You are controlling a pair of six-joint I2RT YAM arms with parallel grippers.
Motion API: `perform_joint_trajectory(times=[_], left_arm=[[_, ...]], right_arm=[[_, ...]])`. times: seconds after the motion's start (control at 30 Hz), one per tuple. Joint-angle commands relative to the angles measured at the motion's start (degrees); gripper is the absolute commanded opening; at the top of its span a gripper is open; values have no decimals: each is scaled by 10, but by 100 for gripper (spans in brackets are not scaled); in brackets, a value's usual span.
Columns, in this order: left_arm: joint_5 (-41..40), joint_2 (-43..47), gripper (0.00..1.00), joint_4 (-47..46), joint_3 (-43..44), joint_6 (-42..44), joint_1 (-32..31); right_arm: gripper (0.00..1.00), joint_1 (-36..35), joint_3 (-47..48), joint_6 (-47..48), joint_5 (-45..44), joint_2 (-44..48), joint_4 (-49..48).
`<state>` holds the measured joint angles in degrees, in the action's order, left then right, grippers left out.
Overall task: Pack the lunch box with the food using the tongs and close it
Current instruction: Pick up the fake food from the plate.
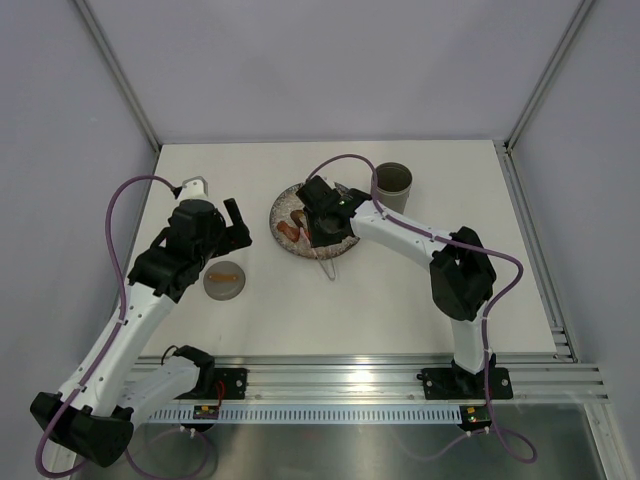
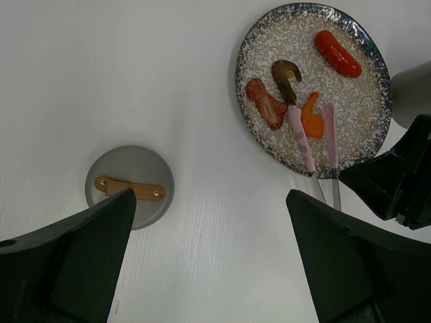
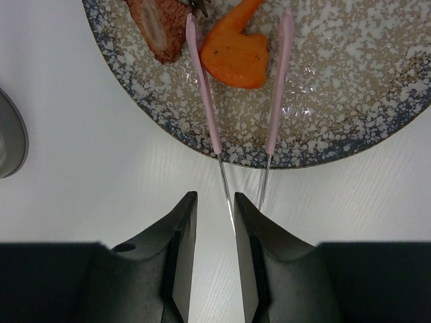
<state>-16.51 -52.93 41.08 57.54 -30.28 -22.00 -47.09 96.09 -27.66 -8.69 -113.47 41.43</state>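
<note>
**Springy tongs straddle the orange piece**

The tongs (image 3: 205, 94) look light and springy. Your right gripper (image 3: 214, 222) has its jaws narrow on their thin wire legs, a sensible hold. The pink tips flank an orange food piece (image 3: 236, 54) on the speckled plate (image 3: 350, 121); it is probably slick. Only the top view shows the lunch box (image 1: 393, 186) whole, open-mouthed beside the plate. Your left gripper (image 2: 210, 222) gapes empty.

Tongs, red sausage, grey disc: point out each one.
tongs (image 3: 205, 94), right wrist view, on the left pink arm.
red sausage (image 2: 338, 54), left wrist view, on its middle.
grey disc (image 2: 135, 165), left wrist view, on bare grey near its upper edge.
</note>
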Motion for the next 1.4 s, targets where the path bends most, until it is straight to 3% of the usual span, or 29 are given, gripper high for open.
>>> perform_joint_trajectory(times=[0.0, 0.17, 0.33, 0.47, 1.37], left_arm=[[-6, 6, 99, -19, 2, 3, 3], [-11, 10, 99, -17, -3, 5, 3], [-12, 12, 99, -18, -7, 3, 2], [-9, 12, 99, -18, -8, 1, 3], [-12, 20, 99, -11, -12, -2, 3]], right_arm=[[36, -5, 13, 8, -26, 11, 8], [42, -5, -18, 7, -12, 17, -10], [64, -7, -66, 17, -3, 34, -37], [70, -9, -72, 25, -9, 29, -33], [65, -14, -37, 26, -17, -57, -41]])
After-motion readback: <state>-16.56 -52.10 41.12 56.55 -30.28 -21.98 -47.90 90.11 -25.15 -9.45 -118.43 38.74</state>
